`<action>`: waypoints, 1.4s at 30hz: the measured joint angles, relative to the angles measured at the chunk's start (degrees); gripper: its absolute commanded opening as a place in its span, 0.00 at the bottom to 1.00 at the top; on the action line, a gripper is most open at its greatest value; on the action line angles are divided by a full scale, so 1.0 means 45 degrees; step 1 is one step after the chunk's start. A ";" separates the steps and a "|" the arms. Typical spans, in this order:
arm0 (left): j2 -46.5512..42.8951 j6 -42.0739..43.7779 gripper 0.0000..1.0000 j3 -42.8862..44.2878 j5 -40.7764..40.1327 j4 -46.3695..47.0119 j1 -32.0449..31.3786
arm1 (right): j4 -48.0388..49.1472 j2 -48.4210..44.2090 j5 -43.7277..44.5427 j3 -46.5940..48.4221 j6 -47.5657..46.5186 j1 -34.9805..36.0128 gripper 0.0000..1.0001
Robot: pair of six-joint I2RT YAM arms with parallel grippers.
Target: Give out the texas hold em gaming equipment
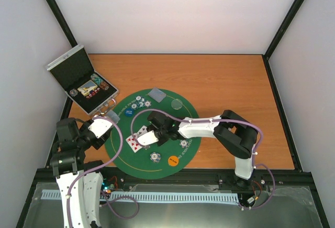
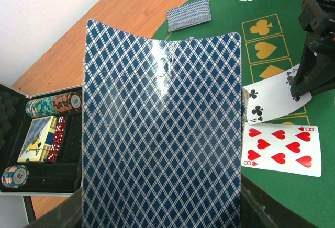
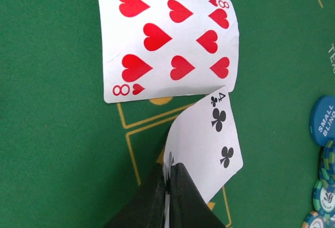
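Observation:
My right gripper (image 3: 168, 173) is shut on the edge of a four of clubs (image 3: 209, 139), which is held tilted just over the green mat (image 3: 52, 134). An eight of hearts (image 3: 167, 45) lies face up beside it, their corners overlapping. In the top view both cards (image 1: 135, 141) sit at the mat's near left with the right gripper (image 1: 149, 137) over them. My left gripper (image 2: 162, 223) is part open around a blue-backed card (image 2: 162, 134) that fills its view and hides its fingers. Two face-down cards (image 1: 157, 94), a clear disc (image 1: 177, 103), a blue disc (image 1: 128, 113) and an orange disc (image 1: 173, 160) lie on the mat.
Small chip stacks (image 1: 140, 103) (image 1: 155, 156) (image 1: 184, 144) stand on the mat. The open silver case (image 1: 84, 81) rests against the left wall with chips (image 2: 52, 102), a card box and red dice inside. Orange tabletop (image 1: 230, 81) surrounds the mat.

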 measured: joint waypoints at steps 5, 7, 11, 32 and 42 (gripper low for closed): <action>0.0000 0.0000 0.51 0.0000 0.0000 0.0000 0.0000 | -0.0277 0.0000 -0.0015 0.0024 0.0034 0.0073 0.10; 0.0000 0.0000 0.51 0.0000 0.0000 0.0000 0.0000 | -0.0330 0.0019 -0.0049 0.0053 0.0073 0.0117 0.10; 0.0000 0.0000 0.51 0.0000 0.0000 0.0000 0.0000 | -0.0481 0.0306 -0.0039 0.0447 0.0355 0.0189 0.10; 0.0000 0.0000 0.51 -0.0005 -0.0005 0.0000 0.0000 | -0.1642 0.0690 0.0257 0.1049 0.0986 0.0500 0.25; 0.0000 0.0000 0.51 -0.0005 -0.0005 0.0000 0.0000 | -0.1681 0.0350 0.0131 0.1093 0.1302 0.0500 0.52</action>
